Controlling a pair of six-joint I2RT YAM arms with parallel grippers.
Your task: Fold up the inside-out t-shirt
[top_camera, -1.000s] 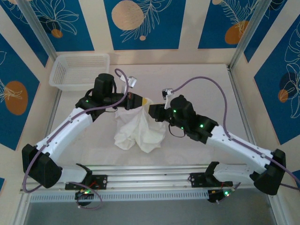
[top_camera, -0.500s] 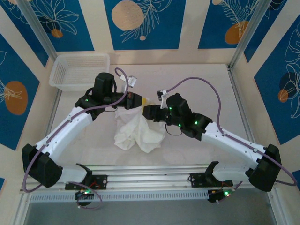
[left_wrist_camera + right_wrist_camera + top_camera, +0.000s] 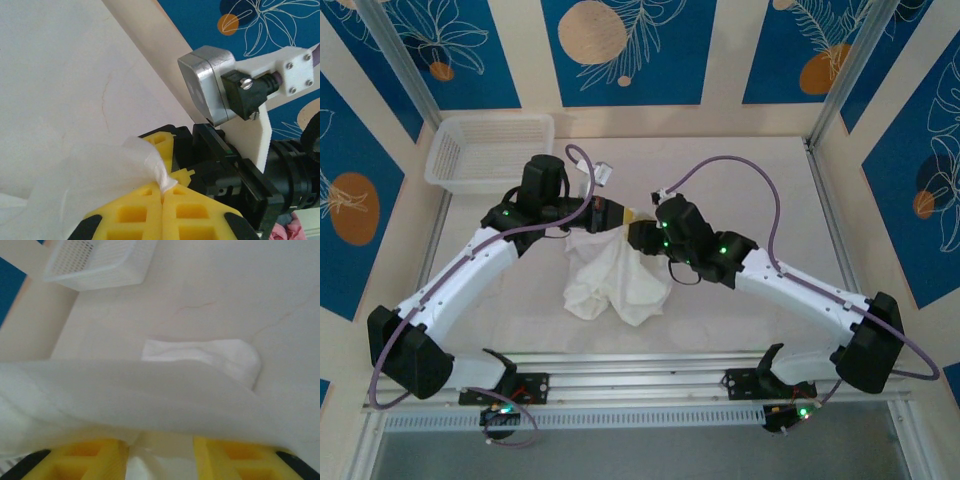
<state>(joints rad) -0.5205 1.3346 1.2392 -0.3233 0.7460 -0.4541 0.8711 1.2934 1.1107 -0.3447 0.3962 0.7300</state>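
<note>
The pale, faintly veined worktop (image 3: 740,180) carries everything inside a frame of blue panels painted with flowers. The white left arm (image 3: 470,270) and the white right arm (image 3: 790,290), each with black joints, reach in from the near corners and meet a little left of centre.

Below that meeting point is the plain white cloth t-shirt (image 3: 615,280). Its top is lifted to the grippers, and the rest spreads in a wrinkled heap on the worktop towards the near side.

A white plastic mesh basket (image 3: 490,150) stands in the far left corner, well apart from the shirt.

The left gripper (image 3: 162,187) has its yellow jaws pressed together on a pinch of the shirt's edge. The black body of the right gripper sits just beyond it.

The right gripper (image 3: 160,445) has its yellow jaws standing partly apart. The shirt drapes across them and some cloth sits in the gap. I cannot tell whether they grip it.
</note>
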